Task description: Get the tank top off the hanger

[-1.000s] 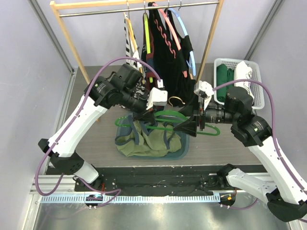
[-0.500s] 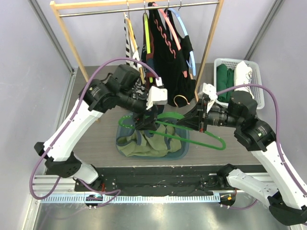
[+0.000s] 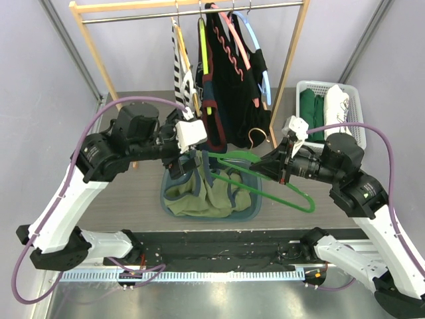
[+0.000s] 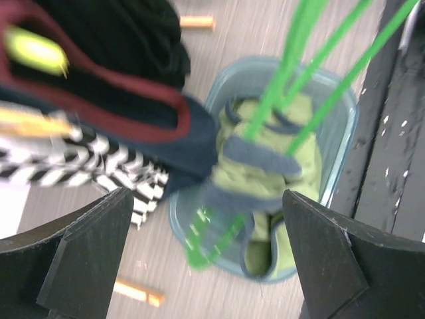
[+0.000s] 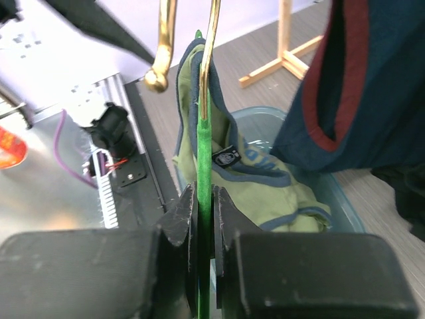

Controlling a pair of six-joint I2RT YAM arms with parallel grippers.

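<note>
Pulling the hanger point(image 3: 265, 187) away risks dragging the tank top point(image 3: 199, 194) out of the bin point(image 3: 255, 207), since one strap looks looped over it while the right gripper point(image 5: 204, 199) clamps the hanger below its hook and the left gripper point(image 4: 206, 199) gapes, holding nothing.

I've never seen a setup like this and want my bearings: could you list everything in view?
hanger: one, green, in the right end effector
tank top: one, olive with blue-grey trim, mostly in the bin, a strap over the hanger
bin: one, blue, mid-table
clothes rack: one, wooden, at the back
hanging clothes: several, mostly black, on the rack
basket: one, white, back right, holding green and white clothes
table: one, grey-brown
arms: two, white and black, near edge
left end effector: one, black, open above the bin
right end effector: one, black, shut on the hanger
</note>
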